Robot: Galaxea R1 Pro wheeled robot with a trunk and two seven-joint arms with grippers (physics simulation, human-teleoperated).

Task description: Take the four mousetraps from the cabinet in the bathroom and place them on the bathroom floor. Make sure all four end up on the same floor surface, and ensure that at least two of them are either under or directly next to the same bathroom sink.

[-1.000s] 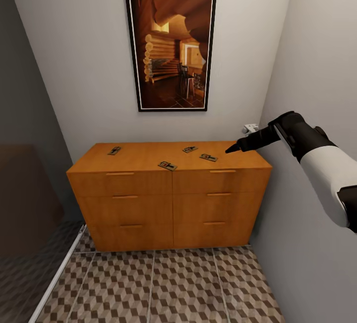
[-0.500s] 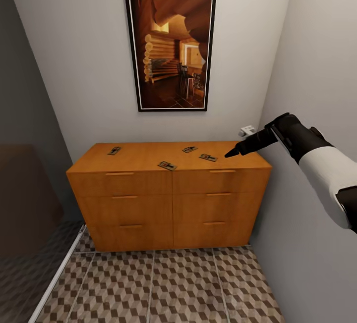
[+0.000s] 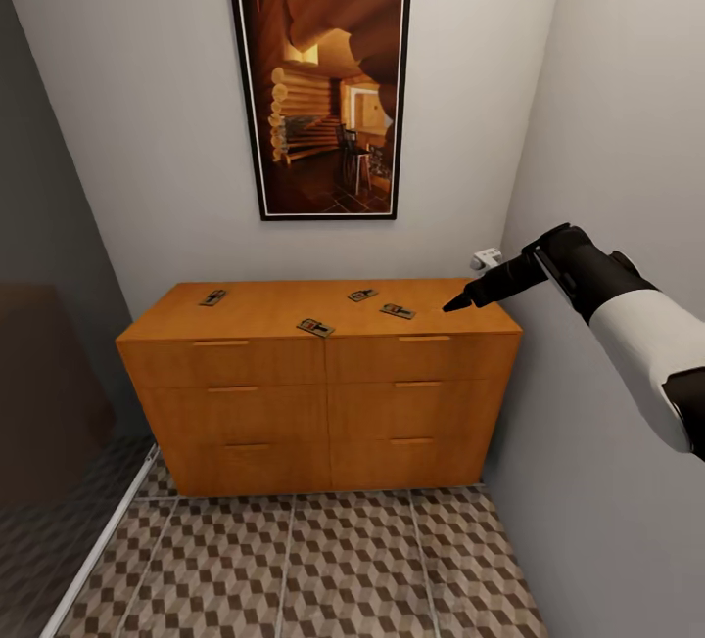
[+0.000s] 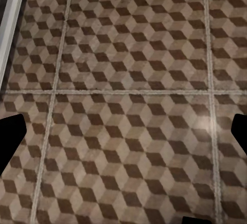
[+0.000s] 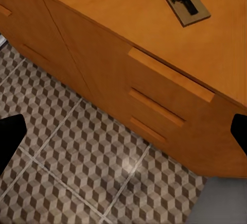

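Bathroom floor [image 3: 323, 560]: nearest of all, cube-patterned tiles running up to the foot of the chest; no trap lies on it yet.
Left hand [image 4: 123, 147]: hangs over bare tile in its wrist view, the dark finger edges far apart, so spread wide and holding nothing.
Right hand [image 3: 458, 303]: at about 3 o'clock of the chest top, hovering over its right end; in its wrist view the finger edges sit far apart, so wide and empty.
Cabinet [image 3: 323, 413]: one, with six drawer fronts in two columns of three, all closed.
Mousetraps, count: four, all on the cabinet top.
Front trap [image 3: 315, 327]: at 6 o'clock of the top, by the front edge.
Right trap [image 3: 398, 310]: nearest the right hand, toward 3 o'clock.
Back trap [image 3: 361, 295]: just behind the right trap.
Left trap [image 3: 212, 297]: alone at 9 o'clock, well apart.
Handling: likely light, stiff and very flat, so little edge to catch; pinch across the board's long sides, clear of the wire, which may be sprung.
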